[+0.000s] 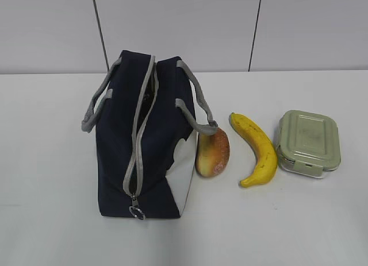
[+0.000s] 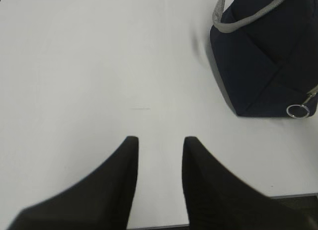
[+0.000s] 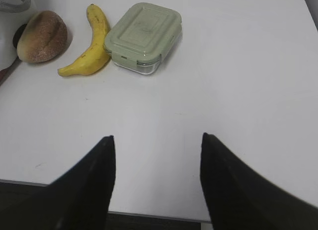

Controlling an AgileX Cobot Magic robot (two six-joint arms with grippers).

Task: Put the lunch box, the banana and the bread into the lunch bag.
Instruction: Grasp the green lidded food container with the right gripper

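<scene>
The navy lunch bag (image 1: 152, 134) stands on the white table, its grey zipper partly open along the top, ring pull (image 1: 138, 213) at the near end. The bread (image 1: 213, 153) leans against the bag's white side. The banana (image 1: 257, 148) lies right of it, and the sage-lidded lunch box (image 1: 308, 142) lies further right. Neither gripper shows in the exterior view. My left gripper (image 2: 160, 140) is open and empty over bare table, the bag (image 2: 266, 56) to its upper right. My right gripper (image 3: 157, 138) is open and empty, with bread (image 3: 43, 36), banana (image 3: 90, 43) and lunch box (image 3: 143, 36) ahead.
The table's near edge (image 3: 149, 215) runs just under both grippers. A grey panelled wall (image 1: 184, 24) stands behind the table. The bag's grey strap handles (image 1: 198, 105) hang out to both sides.
</scene>
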